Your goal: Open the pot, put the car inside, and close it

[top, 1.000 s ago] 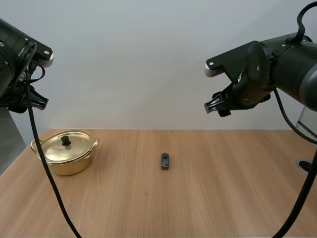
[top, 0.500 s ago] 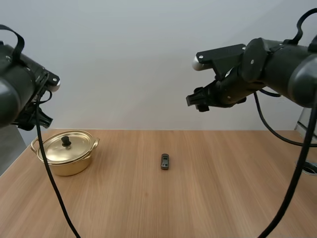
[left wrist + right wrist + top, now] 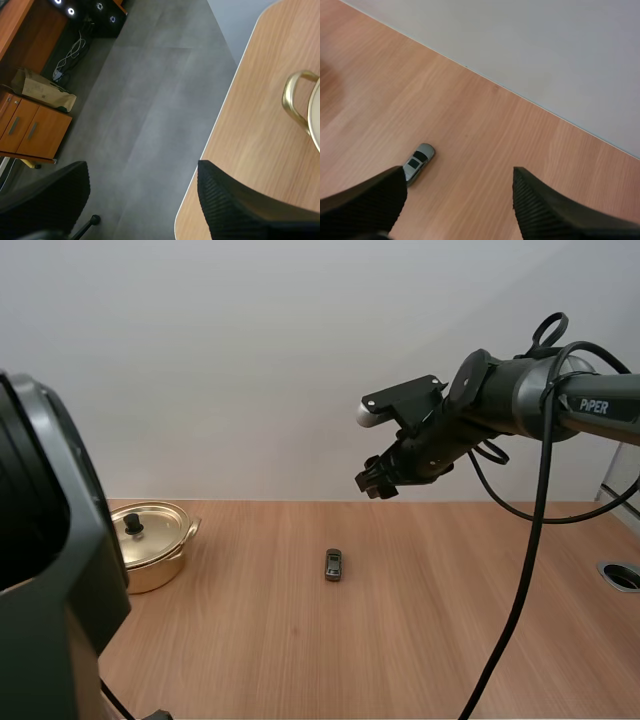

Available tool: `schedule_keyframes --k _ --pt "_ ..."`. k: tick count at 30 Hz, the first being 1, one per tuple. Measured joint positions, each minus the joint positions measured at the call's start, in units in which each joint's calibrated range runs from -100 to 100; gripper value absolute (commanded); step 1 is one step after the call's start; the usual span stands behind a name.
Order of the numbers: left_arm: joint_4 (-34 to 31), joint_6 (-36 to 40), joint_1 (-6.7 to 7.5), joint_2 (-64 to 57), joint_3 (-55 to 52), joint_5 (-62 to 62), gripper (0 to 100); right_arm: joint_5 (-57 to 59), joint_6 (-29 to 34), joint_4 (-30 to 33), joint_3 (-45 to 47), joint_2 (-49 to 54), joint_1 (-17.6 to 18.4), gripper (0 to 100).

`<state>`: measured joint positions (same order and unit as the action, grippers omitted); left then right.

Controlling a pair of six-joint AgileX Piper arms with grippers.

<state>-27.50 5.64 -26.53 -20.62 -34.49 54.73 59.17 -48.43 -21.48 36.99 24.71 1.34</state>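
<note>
Nearest, at the near-left corner of the light wooden counter [image 3: 450, 630], looms the bulky black housing of my left arm [image 3: 50, 570]. The left pincer [image 3: 142, 167] is released, its ribbed black fingers standing well apart. It hangs across the counter's left edge, with one finger over the grey floor [image 3: 150, 100] and the other over the wood near a rounded corner. The pot's brass-coloured loop handle lies just past it.

Farther in, about midway between the left and right edges, the small grey toy car [image 3: 333, 564] rests on bare wood with its length running near to far. It is well apart from the shiny gold metal pot [image 3: 155, 568], which sits by the left edge toward the far-left corner. The pot's gold lid [image 3: 160, 522], with a black knob, is seated on it.

To the right, the right pincer [image 3: 375, 483] hangs in the air above the counter. It is released too, its fingers parted, and the car lies well below.
</note>
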Motion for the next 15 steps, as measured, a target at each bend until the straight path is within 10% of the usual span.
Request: schedule_keyframes --k 5,15 --pt "8.2 -7.2 1.92 0.1 4.5 3.0 100 1.1 -0.3 -1.5 0.0 0.0 0.0 100" --pt "25.4 -19.1 12.06 5.3 5.0 5.3 100 7.3 -0.3 -3.5 0.0 0.0 0.0 100"
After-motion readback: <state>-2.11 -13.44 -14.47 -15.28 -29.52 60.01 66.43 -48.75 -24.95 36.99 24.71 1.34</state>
